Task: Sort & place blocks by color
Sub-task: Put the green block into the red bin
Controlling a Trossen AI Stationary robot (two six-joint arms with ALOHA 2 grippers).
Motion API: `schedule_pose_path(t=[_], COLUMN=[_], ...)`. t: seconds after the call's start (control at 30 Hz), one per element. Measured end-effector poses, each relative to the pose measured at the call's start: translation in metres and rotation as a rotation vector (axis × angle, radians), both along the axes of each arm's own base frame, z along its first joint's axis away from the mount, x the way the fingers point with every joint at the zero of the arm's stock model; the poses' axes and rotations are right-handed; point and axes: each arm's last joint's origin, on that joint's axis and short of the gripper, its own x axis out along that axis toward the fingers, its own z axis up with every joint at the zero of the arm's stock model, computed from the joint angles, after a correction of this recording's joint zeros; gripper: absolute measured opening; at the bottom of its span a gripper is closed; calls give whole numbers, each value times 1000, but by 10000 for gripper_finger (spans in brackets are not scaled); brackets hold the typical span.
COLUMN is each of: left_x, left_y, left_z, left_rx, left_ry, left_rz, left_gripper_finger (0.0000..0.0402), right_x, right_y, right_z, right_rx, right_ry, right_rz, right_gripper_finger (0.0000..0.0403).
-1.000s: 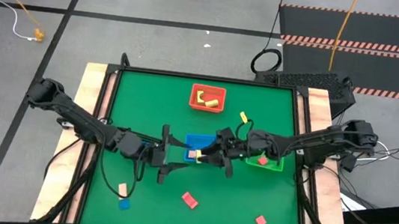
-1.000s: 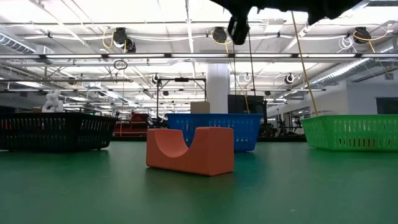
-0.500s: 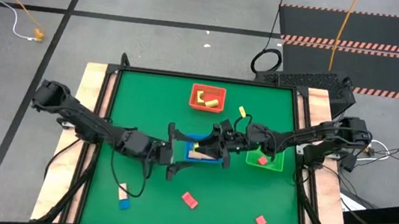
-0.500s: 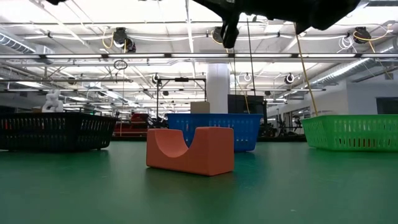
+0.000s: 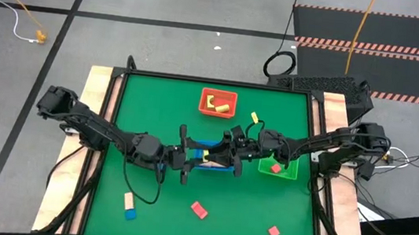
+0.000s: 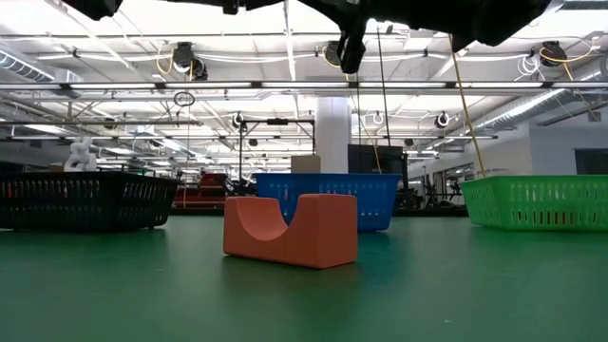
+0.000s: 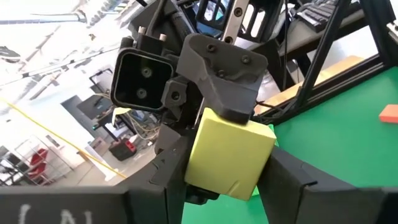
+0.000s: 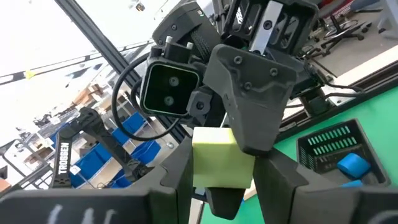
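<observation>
A yellow block point(image 5: 205, 156) hangs above the blue tray point(image 5: 208, 143) at the table's middle, between my two grippers. They meet there nose to nose. My left gripper point(image 5: 191, 157) comes from the table's left and is shut on the block point(image 7: 230, 152). My right gripper point(image 5: 219, 155) comes from the right and is shut on the same block point(image 8: 221, 155). On the green table lie two red blocks point(image 5: 199, 209) point(image 5: 273, 231), a tan one point(image 5: 129, 200) and a blue one point(image 5: 130, 214). My left gripper pinches one end of the yellow block point(image 7: 205, 177) between its two fingers, coming level from the table's left. The block is lifted clear above the blue tray. My right gripper pinches the other end of the block point(image 8: 211, 171) between its two fingers, coming level from the table's right, opposite the left gripper.
A red tray point(image 5: 217, 103) holding yellow blocks stands at the far middle. A green tray point(image 5: 286, 172) with a red block stands at the right. The low view shows an arch-cut red block point(image 6: 291, 230) before black point(image 6: 85, 199), blue point(image 6: 328, 199) and green point(image 6: 537, 201) trays.
My left gripper has moved toward the table's right edge, up to the yellow block in my right gripper. Its fingers now lie on the block's sides. My right gripper has shifted slightly toward the left with the block, which stays clear above the blue tray.
</observation>
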Motion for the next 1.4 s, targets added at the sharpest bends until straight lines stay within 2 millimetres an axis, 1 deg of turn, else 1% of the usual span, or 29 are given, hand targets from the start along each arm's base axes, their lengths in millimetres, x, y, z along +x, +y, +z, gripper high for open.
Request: schedule_pose_path(t=[0.07, 0.1, 0.2, 0.33, 0.4, 0.5, 0.6, 0.7, 0.8, 0.93, 1.03, 1.13, 1.23, 1.3, 1.4], left_x=[0, 0, 0, 0, 0, 1, 4, 7, 10, 9, 8, 9, 11, 13, 16], left_y=[-1, -1, -1, 0, 2, 7, 17, 36, 63, 104, 132, 155, 172, 182, 193], left_z=[0, -1, -1, 0, 0, 0, -1, -3, -8, -16, -27, -42, -62, -74, -85], left_rx=[6, 5, -17, -23, -24, -45, -59, -99, -159, -272, -391, -479, -539, -571, -603], left_ry=[2, 3, 1, -3, -4, -4, 3, 14, 44, 101, 132, 153, 194, 187, 163], left_rz=[0, -1, -1, 0, 23, 51, 85, 146, 211, 281, 344, 405, 450, 475, 500], left_gripper_finger=[153, 152, 137, 137, 137, 137, 137, 137, 137, 137, 137, 137, 137, 137, 137], right_x=[0, 0, 0, -3, -8, -18, -33, -49, -63, -77, -84, -90, -93, -95, -97], right_y=[-1, -1, -5, -11, -14, -19, -22, -22, -17, -5, 5, 16, 24, 28, 30], right_z=[0, 0, -1, -1, 1, 4, 7, 12, 14, 11, 5, -1, -7, -12, -18], right_rx=[0, 0, 18, 28, 55, 73, 47, 25, 18, 20, -8, -39, -61, -68, -41], right_ry=[8, 15, 35, 77, 131, 225, 336, 421, 497, 613, 696, 762, 783, 791, 792], right_rz=[0, -2, -5, 74, 99, 93, 54, -9, -53, -64, -50, -57, -76, -85, -82], right_gripper_finger=[119, 133, 202, 291, 322, 346, 350, 341, 332, 323, 320, 319, 319, 319, 319])
